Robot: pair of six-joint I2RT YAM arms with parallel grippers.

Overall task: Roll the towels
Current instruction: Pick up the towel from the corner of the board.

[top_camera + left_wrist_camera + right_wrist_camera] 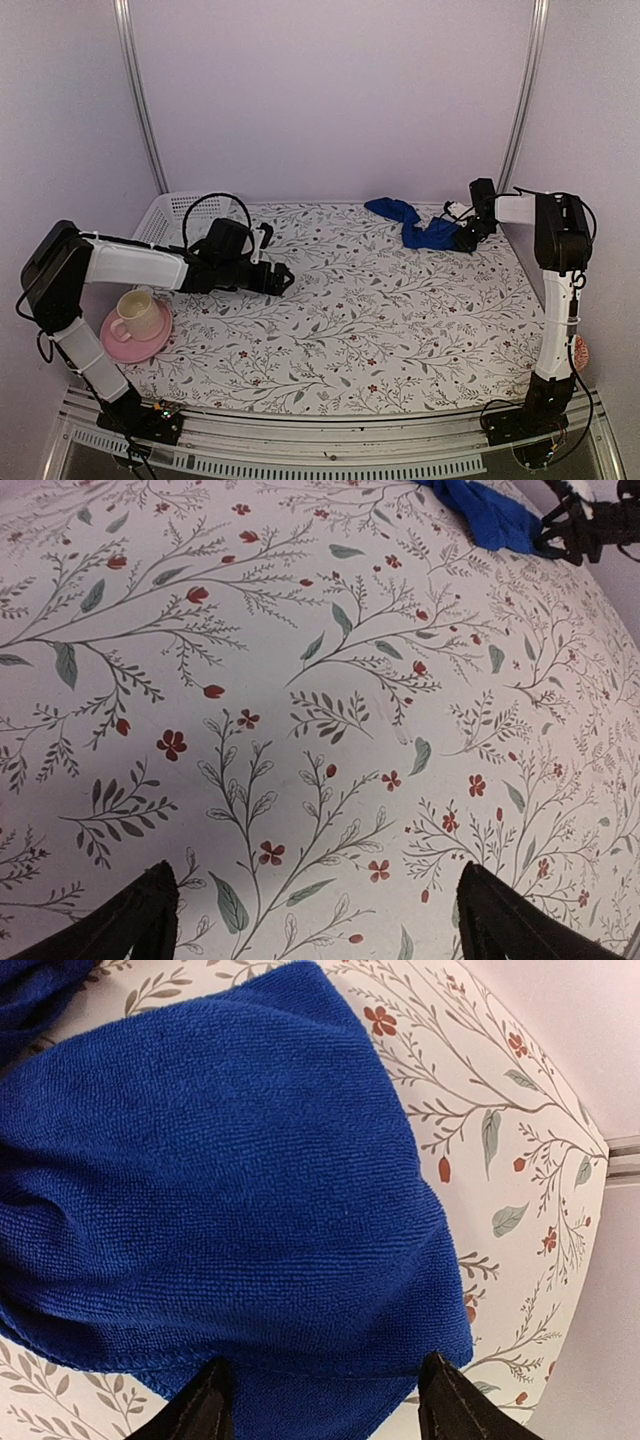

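Blue towel (412, 225): a crumpled, unrolled heap in the upper right of the top view, at the far right part of the table. It runs from a thin end at upper left down to a fuller bunch just beside the right arm's tip.
Blue towel, right wrist view (220, 1180): fills most of the frame. Its stitched hem runs along the bottom, and one rounded corner reaches lower right.
Blue towel, left wrist view (490, 510): a small blue patch at the top right edge.
Right gripper (464, 240): at the towel's right end, low to the table.
Right gripper, own camera (325, 1415): the two dark fingers stand well apart at the bottom edge, and the towel's hem lies between them. I cannot tell whether they touch the cloth.
Left gripper (283, 280): left of centre in the top view, well apart from the towel.
Left gripper, own camera (315, 920): jaws spread wide over bare cloth, holding nothing.
Tablecloth (380, 330): white with leafy sprigs and small red flowers.
Mug (138, 314): cream, upright on a pink plate (125, 347) at lower left.
Basket (170, 212): white and perforated, at the far left corner.
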